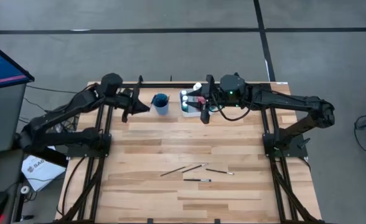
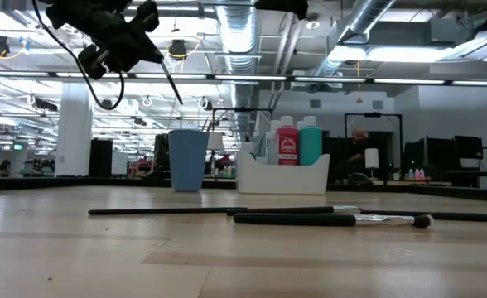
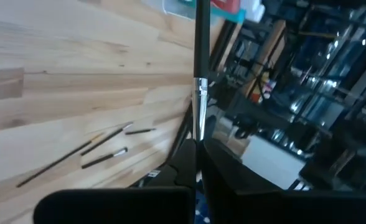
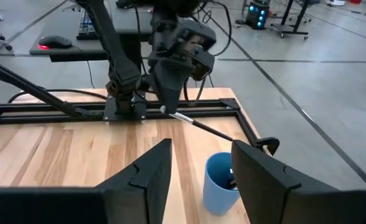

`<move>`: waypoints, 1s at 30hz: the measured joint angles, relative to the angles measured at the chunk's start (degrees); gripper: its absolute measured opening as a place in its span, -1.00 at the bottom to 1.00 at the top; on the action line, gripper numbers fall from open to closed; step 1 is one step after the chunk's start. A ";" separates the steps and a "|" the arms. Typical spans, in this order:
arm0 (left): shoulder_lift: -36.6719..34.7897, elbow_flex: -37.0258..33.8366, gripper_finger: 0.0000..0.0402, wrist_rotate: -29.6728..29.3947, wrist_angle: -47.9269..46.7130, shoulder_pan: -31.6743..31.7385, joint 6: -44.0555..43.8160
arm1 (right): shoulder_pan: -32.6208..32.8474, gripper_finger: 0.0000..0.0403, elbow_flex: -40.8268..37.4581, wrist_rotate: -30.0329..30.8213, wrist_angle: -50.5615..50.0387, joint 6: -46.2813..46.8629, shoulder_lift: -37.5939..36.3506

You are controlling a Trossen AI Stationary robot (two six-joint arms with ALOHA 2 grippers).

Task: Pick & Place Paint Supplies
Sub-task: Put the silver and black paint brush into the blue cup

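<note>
Four paintbrushes (image 1: 195, 169) loose on table (image 1: 139, 186), a fifth paintbrush (image 4: 201, 126) pinched in closed left end effector (image 4: 164, 106); right end effector (image 4: 198, 165) open, empty.

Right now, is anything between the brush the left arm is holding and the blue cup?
Nothing visible. The left pincer grips a paintbrush whose handle slants toward the blue cup, with open air between. The right pincer hovers beside the white tray, clear of that path.

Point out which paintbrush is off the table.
The paintbrush gripped in the left pincer, held in the air near the blue cup. The other brushes lie flat on the table's near half.
</note>
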 joint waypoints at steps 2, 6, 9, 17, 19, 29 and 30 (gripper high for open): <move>0.92 0.00 -1.00 0.14 0.09 0.65 -1.94 | 0.02 -0.21 0.00 0.00 0.02 -0.01 0.00; 4.56 0.04 -1.00 1.36 1.79 0.79 -4.93 | 0.01 -0.21 0.00 -0.02 0.02 -0.01 0.00; 7.82 0.00 -1.00 3.26 4.83 0.66 -5.10 | -0.01 -0.21 0.00 0.00 0.02 -0.01 0.02; 10.49 0.00 -1.00 5.03 5.58 1.12 -6.76 | 0.56 -0.21 0.00 0.00 0.01 0.01 0.02; 10.47 0.00 -1.00 4.51 5.69 1.68 -7.99 | 0.86 -0.21 0.00 -0.01 0.02 -0.01 0.02; 12.41 -0.02 -1.00 3.94 5.77 2.02 -16.01 | 1.22 -0.21 0.00 0.00 0.00 -0.90 0.03; 12.76 -0.02 -1.00 3.95 5.79 2.02 -16.01 | 1.22 -0.21 0.00 0.00 0.00 -0.90 0.03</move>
